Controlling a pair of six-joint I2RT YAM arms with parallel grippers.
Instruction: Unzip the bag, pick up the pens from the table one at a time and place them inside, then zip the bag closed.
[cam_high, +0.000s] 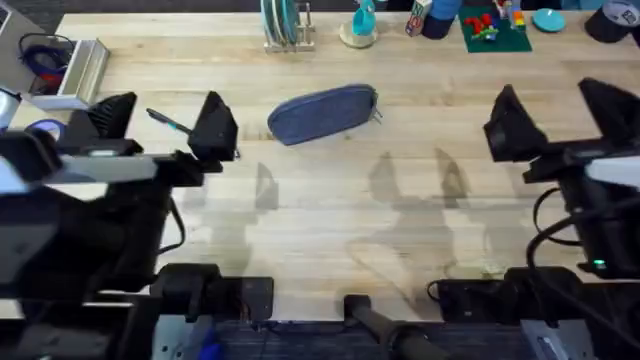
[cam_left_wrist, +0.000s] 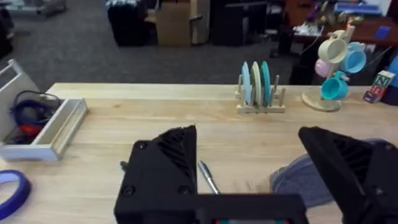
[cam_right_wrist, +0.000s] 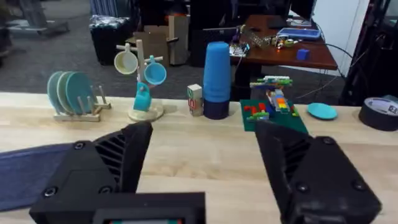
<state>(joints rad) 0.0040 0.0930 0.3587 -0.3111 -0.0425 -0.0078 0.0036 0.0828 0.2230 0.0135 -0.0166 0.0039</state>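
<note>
The blue-grey bag (cam_high: 323, 113) lies on the table (cam_high: 330, 210) a little behind the middle, its small pull tab at the right end; it also shows in the left wrist view (cam_left_wrist: 305, 177) and the right wrist view (cam_right_wrist: 31, 174). One dark pen (cam_high: 167, 121) lies at the left, between the fingers of my left gripper (cam_high: 165, 125), which is open above it. The pen's tip (cam_left_wrist: 208, 177) shows in the left wrist view. My right gripper (cam_high: 560, 115) is open over bare table at the right, holding nothing.
A plate rack (cam_high: 285, 25), mug tree (cam_high: 360, 25), blue cup stack (cam_right_wrist: 216, 81) and green brick plate (cam_high: 493, 28) line the far edge. A tray with cables (cam_high: 60, 70) and a tape roll (cam_high: 45, 130) sit far left. Black tape (cam_high: 608, 20) is far right.
</note>
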